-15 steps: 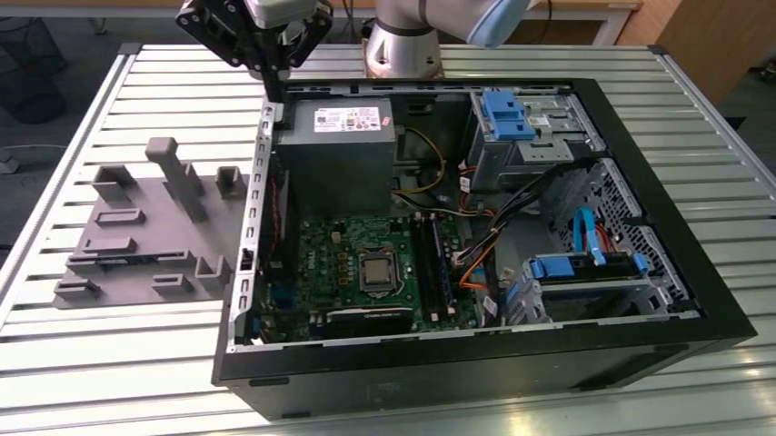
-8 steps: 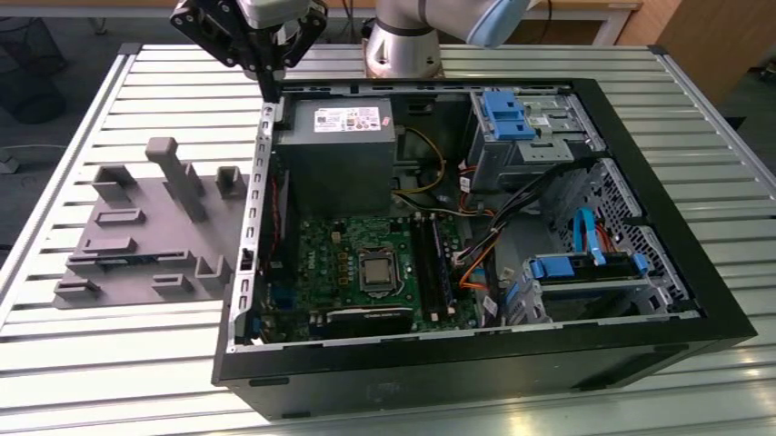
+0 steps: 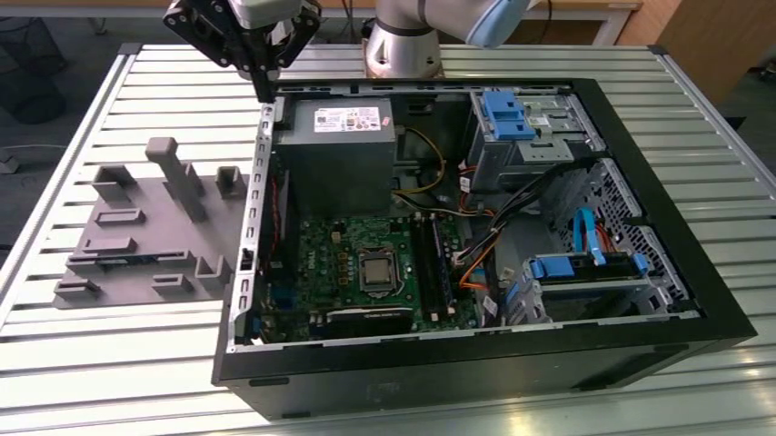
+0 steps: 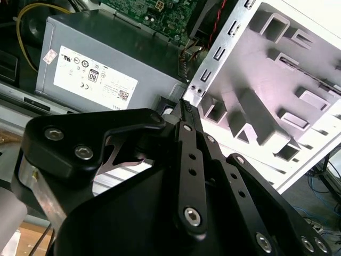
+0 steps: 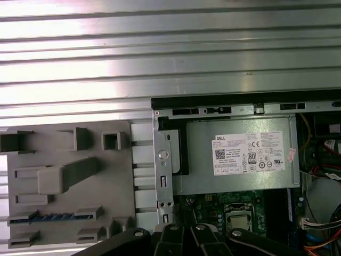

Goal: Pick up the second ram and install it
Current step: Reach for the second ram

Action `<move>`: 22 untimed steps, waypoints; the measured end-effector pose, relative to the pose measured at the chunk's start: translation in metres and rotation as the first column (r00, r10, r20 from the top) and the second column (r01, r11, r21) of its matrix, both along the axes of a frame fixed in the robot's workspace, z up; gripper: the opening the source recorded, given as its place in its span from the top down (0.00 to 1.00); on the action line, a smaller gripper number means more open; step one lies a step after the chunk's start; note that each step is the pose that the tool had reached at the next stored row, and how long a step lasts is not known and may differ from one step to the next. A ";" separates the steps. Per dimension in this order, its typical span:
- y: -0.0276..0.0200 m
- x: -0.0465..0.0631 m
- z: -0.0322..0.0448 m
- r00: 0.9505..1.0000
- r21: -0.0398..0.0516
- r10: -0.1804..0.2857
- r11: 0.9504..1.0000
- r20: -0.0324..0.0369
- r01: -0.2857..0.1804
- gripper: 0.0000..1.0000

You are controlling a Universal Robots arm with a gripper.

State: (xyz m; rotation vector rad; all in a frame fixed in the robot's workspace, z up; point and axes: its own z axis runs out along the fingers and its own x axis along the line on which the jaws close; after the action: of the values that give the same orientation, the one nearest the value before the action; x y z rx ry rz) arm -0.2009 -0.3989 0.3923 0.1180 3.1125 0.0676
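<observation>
The second ram (image 5: 45, 217) lies on edge in a long slot of the grey fixture (image 5: 64, 176); only its dark bluish top edge shows. In the exterior view the second ram (image 3: 118, 262) sits low on the fixture (image 3: 145, 227), at the exterior view's left of the open computer case. My gripper (image 3: 262, 91) hangs above the case's side wall, between the fixture and the power supply, well away from the ram. In the second wrist view the gripper (image 4: 185, 104) has its black fingers drawn together to a point with nothing between them. The green motherboard (image 3: 352, 263) lies inside the case.
The open black case (image 3: 679, 300) stands on a slatted metal table (image 3: 97, 363). Inside it are a grey power supply (image 3: 333, 150), blue drive brackets (image 3: 503, 113), and orange and black cables (image 3: 479, 259). Upright grey blocks (image 3: 182, 186) rise from the fixture.
</observation>
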 end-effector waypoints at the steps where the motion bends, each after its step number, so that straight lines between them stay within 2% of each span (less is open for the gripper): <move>1: 0.0000 -0.001 0.0000 1.000 0.000 0.000 1.000 0.000 0.000 0.89; 22: 0.0000 -0.012 -0.0005 1.000 0.000 0.000 1.000 0.000 0.000 0.89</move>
State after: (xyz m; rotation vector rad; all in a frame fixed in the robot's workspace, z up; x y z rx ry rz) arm -0.2131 -0.3990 0.3918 0.1180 3.1125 0.0677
